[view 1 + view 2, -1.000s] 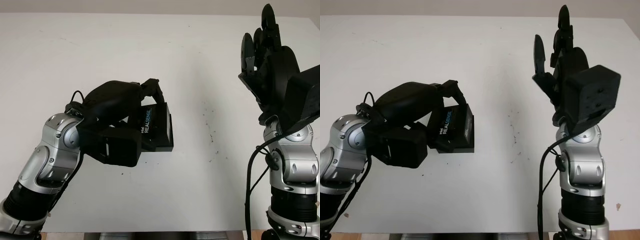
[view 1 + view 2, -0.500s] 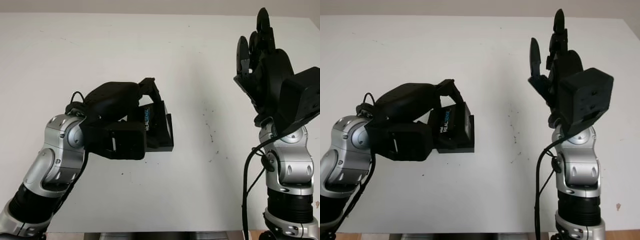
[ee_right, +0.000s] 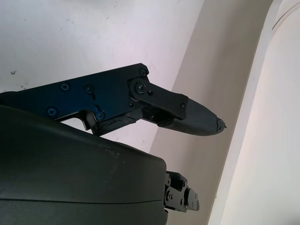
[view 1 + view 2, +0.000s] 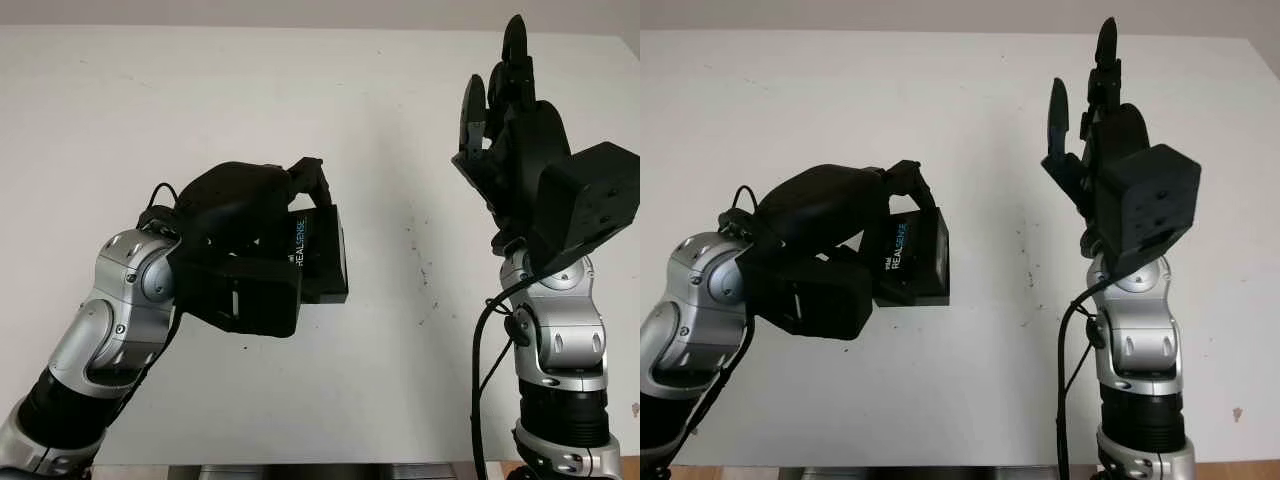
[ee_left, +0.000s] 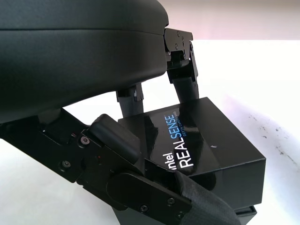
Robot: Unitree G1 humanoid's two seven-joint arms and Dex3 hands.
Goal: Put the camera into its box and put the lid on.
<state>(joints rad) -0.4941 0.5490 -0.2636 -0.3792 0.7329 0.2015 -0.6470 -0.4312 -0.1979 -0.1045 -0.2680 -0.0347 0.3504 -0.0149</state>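
Silver and black arm segments rise from the bottom corners of the head views, the left arm at lower left, the right arm at lower right. Left of centre, the left hand (image 4: 250,200) is curled over a black box (image 4: 318,252), its fingers (image 5: 183,77) against the far side and a lower digit hooked under the near edge. White and blue lettering reading "REALSENSE" runs along the glossy lid (image 5: 197,140), which sits on the box; a thin step of the base shows below the lid at the box's lower edge. The box is tilted, its printed face turned toward the middle of the frame, and it rests on the white table (image 4: 200,100). Small dark specks mark the tabletop in the centre, between the box and the right arm.

On the right side of the frame the right hand (image 4: 510,130) is raised upright, well apart from the box, open and holding nothing, fingertips reaching toward the upper right of the frame. In the right wrist view one of its fingers (image 3: 187,115) extends straight out before a pale wall beyond the table's far edge.
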